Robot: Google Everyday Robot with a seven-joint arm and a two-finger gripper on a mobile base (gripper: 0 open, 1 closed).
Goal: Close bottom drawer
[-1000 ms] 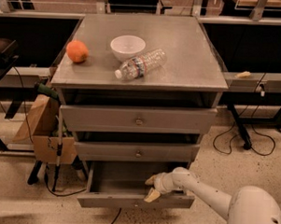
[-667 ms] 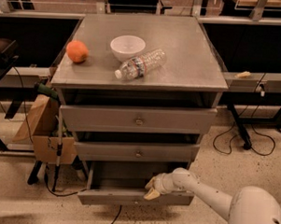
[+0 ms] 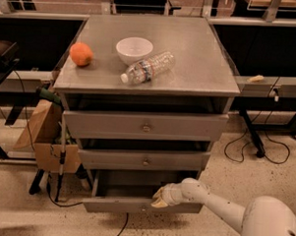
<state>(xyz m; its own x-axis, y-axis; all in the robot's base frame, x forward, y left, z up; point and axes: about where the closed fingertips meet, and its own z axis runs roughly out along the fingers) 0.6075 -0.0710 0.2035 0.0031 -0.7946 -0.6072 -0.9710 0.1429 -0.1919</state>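
The grey metal cabinet (image 3: 150, 76) has three drawers. The bottom drawer (image 3: 134, 205) is pulled out partway, its slim front panel low near the floor. My gripper (image 3: 158, 197) sits at the drawer's top front edge, right of centre, touching the panel. The white arm (image 3: 218, 206) reaches in from the lower right. The top drawer (image 3: 145, 126) and middle drawer (image 3: 145, 160) also stand slightly out.
On the cabinet top lie an orange (image 3: 81, 53), a white bowl (image 3: 134, 50) and a plastic bottle (image 3: 148, 67) on its side. A cardboard box (image 3: 46, 140) and cables stand at the cabinet's left. Desk legs and cables are at the right.
The gripper has stayed at the bottom drawer's front edge; the drawer looks pushed in very slightly. Nothing else has moved.
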